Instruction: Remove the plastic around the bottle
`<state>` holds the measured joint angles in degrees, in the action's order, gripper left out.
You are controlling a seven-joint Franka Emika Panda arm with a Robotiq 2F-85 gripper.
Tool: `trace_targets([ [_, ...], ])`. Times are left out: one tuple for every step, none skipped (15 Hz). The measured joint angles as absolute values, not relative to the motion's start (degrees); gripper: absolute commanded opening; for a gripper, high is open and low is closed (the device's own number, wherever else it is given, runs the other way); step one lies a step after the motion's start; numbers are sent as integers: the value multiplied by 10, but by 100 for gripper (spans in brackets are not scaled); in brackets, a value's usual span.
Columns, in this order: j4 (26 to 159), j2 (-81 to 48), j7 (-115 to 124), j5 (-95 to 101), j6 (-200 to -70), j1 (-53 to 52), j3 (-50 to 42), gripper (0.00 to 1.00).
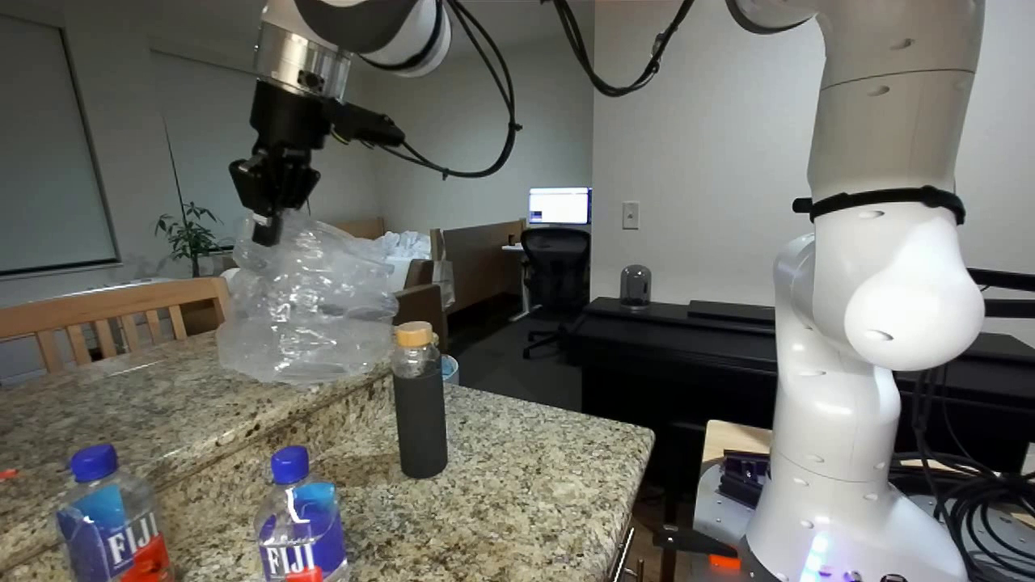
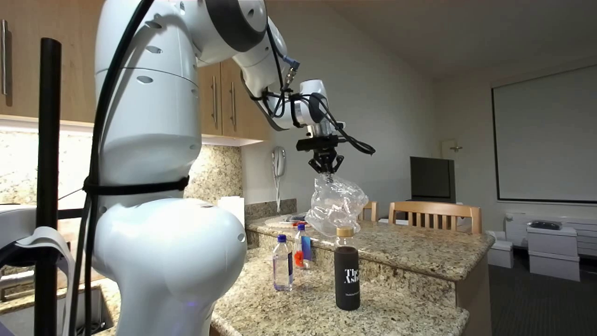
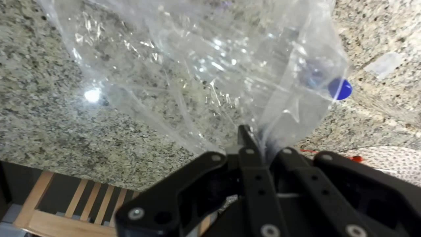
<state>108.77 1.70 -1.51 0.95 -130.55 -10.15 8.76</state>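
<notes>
The clear, crinkled plastic shows in both exterior views. It hangs from my gripper above the raised granite ledge and fills the upper wrist view. My gripper is shut on the plastic's top; it also shows in an exterior view and the wrist view, where plastic partly covers the fingertips. The dark bottle with its tan top stands upright on the lower counter in both exterior views, outside the plastic and below the gripper. It does not show in the wrist view.
Two clear FIJI bottles with blue caps stand on the lower granite counter. The raised ledge runs behind the bottle. A wooden chair stands beyond it. A round mat with red items lies on the ledge.
</notes>
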Motion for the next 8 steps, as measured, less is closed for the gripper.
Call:
trace_targets([
  [1087,17,-24,-6,-1305,-102,89,9],
  [1086,17,-32,-20,-1302,-102,92,9],
  [1084,18,-41,-32,-1297,-104,93,9],
  [1082,19,-49,-43,-1290,-105,95,9],
  [1079,22,-58,-52,-1282,-107,96,9],
  [1077,27,-69,-61,-1272,-108,97,10],
  [1074,32,-81,-71,-1261,-109,98,9],
  [1070,39,-94,-81,-1248,-110,98,9],
])
